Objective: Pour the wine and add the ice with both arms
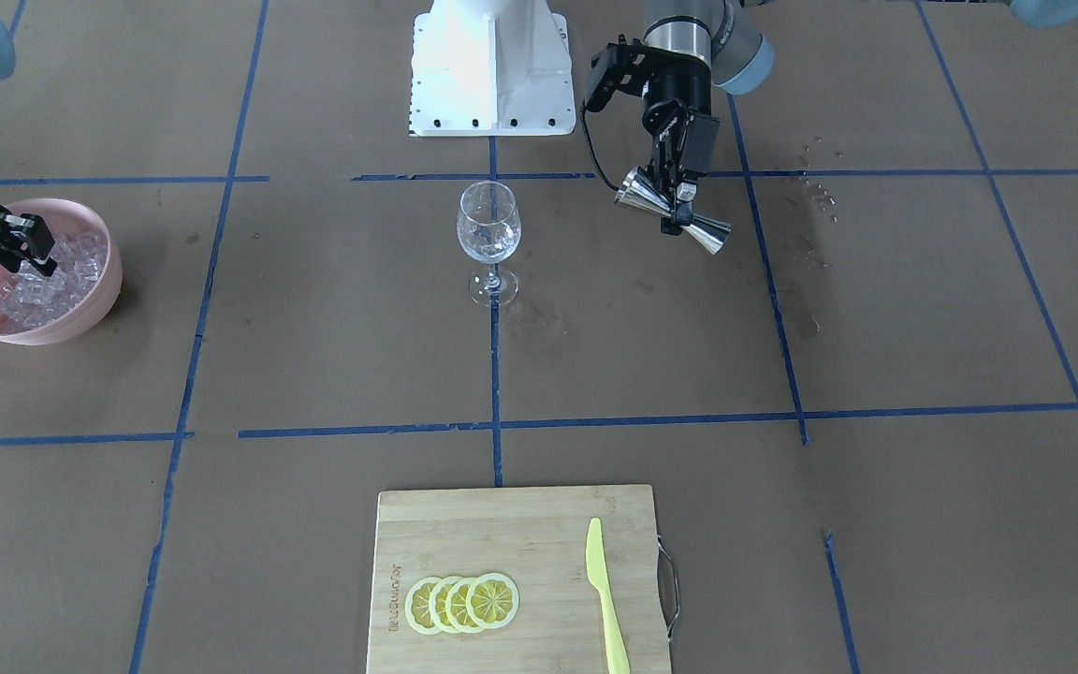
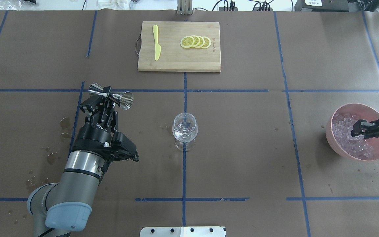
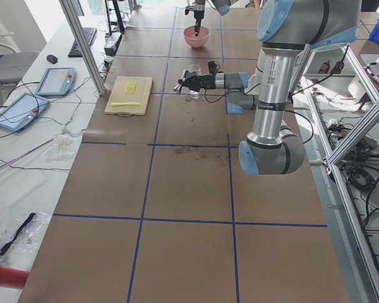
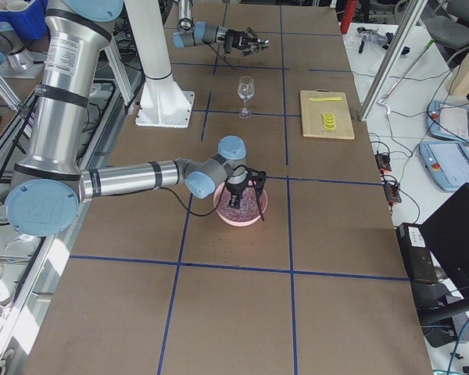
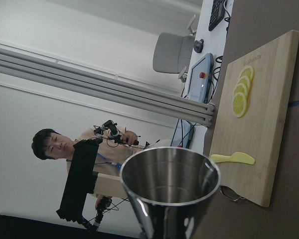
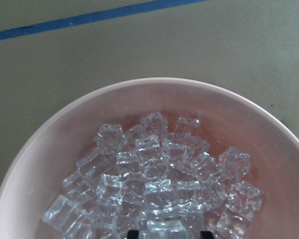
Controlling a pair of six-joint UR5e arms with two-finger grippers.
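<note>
My left gripper (image 2: 110, 97) is shut on a steel double-cone jigger (image 2: 123, 99), held on its side above the table and left of the wine glass (image 2: 185, 130). In the front view the jigger (image 1: 709, 235) hangs right of the glass (image 1: 489, 234), which stands upright at the table's middle. The left wrist view shows the jigger's open cup (image 5: 169, 184). My right gripper (image 2: 356, 129) reaches into the pink bowl (image 2: 330, 133), fingers apart over the ice (image 2: 342, 126). In the right wrist view one cube (image 6: 164, 230) lies between the fingertips, among heaped ice (image 6: 154, 174).
A wooden cutting board (image 2: 176, 61) at the far middle carries lemon slices (image 2: 196, 41) and a yellow knife (image 2: 157, 46). The white pedestal (image 1: 492, 75) stands behind the glass. Wet spots (image 2: 64, 126) mark the paper near the left arm.
</note>
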